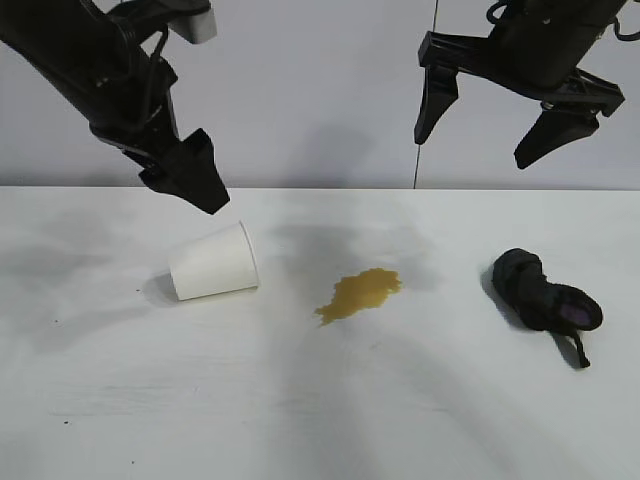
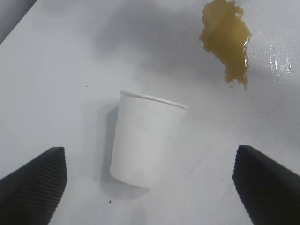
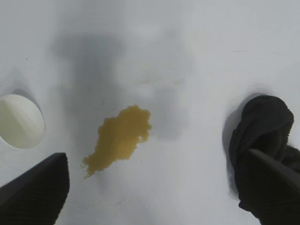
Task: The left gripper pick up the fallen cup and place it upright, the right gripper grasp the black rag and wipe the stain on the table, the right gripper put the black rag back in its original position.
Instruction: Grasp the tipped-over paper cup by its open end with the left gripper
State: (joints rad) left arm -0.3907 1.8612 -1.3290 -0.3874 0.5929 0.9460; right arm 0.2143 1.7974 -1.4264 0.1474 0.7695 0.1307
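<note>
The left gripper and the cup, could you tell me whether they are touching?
Apart: the exterior view shows the left gripper above the cup.

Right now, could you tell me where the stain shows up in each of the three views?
Exterior view: the stain lies mid-table, between the cup and the black rag.
Left wrist view: top right corner, beyond the cup's rim.
Right wrist view: centre, slightly low.
Shared landmark: the cup, in all three.

Your exterior camera views both arms from your own side, nearly level, taking in part of the desk (image 1: 100, 420). Each wrist camera looks steeply down between its own claw's fingers, close in. All three views share the stain (image 1: 360, 294) (image 2: 227, 37) (image 3: 119, 138).
</note>
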